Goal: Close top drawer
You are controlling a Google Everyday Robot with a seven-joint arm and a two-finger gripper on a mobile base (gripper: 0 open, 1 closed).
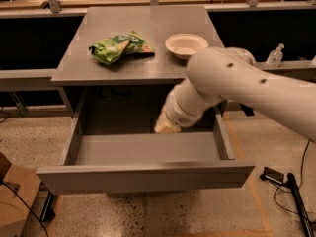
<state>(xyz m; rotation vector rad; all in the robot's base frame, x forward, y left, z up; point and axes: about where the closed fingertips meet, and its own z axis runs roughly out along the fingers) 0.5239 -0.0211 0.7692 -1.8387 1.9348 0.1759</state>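
The gripper (168, 125), apart or together I cannot tell, hangs over the open top drawer's (145, 174) far end; closing could pinch it

On the grey tabletop (148, 23), a green snack bag (121, 47) lies left of a pale bowl (186, 45), the two apart. A clear bottle (275, 56) stands on the far right ledge. A cardboard box (15, 196) sits near left on the speckled floor (148, 216). The gripper (168, 125) hangs just below the tabletop's near edge.
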